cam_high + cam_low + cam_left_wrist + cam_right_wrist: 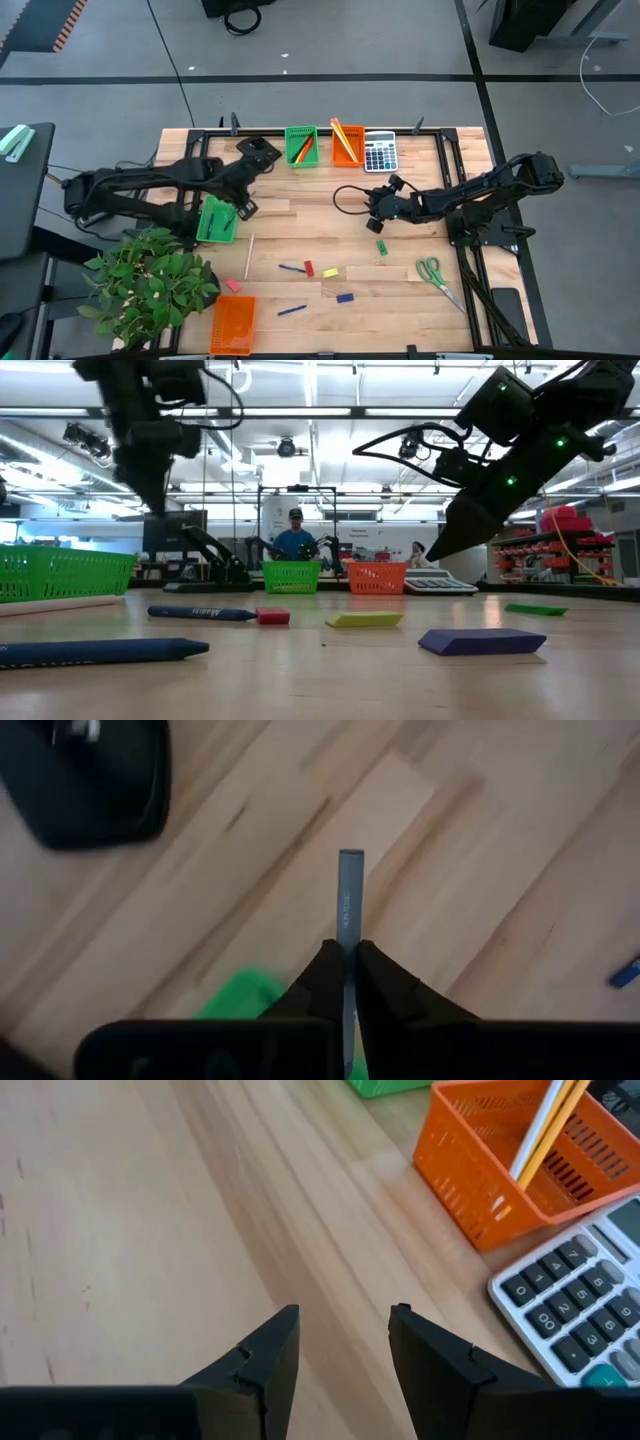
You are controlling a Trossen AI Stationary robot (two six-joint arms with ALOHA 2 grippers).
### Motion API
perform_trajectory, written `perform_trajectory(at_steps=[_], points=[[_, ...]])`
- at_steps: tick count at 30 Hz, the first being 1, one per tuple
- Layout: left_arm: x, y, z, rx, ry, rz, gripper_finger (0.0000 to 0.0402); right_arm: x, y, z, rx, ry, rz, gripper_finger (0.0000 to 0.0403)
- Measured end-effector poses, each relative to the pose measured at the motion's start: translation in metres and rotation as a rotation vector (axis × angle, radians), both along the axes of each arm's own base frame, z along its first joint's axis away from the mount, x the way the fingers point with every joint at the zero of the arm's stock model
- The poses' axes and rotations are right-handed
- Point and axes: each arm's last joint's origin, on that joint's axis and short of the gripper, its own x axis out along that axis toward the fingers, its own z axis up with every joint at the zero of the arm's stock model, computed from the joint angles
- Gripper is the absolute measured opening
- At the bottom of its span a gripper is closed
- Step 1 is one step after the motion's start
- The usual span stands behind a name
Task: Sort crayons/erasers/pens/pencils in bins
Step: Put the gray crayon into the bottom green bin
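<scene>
Two grippers are mine. Nearest the desk's front edge lies an orange mesh plastic bin (pixel 234 325), with two blue crayons (pixel 292 310) and small eraser blocks, one blue (pixel 345 297), one yellow (pixel 330 272), one red (pixel 309 268), on the pale wooden desk (pixel 400 300). Green-handled scissors (pixel 432 270) lie to the right. Farther in, my left gripper (pixel 349 960) is clamped on a slim grey-blue stick (pixel 347 895), held above the desk beside a bright green mesh bin (pixel 216 220). My right gripper (pixel 343 1342) hangs over bare wood near the middle, its fingers apart and holding nothing. At the far edge stand a second green bin (pixel 301 146), a second orange bin (pixel 347 143) holding yellow pencils (pixel 545 1125), and a grey calculator (pixel 379 152) just beside it.
</scene>
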Motion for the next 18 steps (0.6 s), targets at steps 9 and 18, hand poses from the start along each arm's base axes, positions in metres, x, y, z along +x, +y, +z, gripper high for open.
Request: perform_trajectory(at_steps=[9, 18], points=[[-0.026, -0.017, -0.013, -0.006, 0.013, 0.13, 0.002, 0.0, 0.0, 0.0, -0.006, -0.005, -0.003, 0.0162], [-0.041, -0.031, -0.033, -0.029, 0.122, 0.249, 0.0031, 0.0, 0.0, 0.001, -0.006, -0.007, -0.004, 0.0162]])
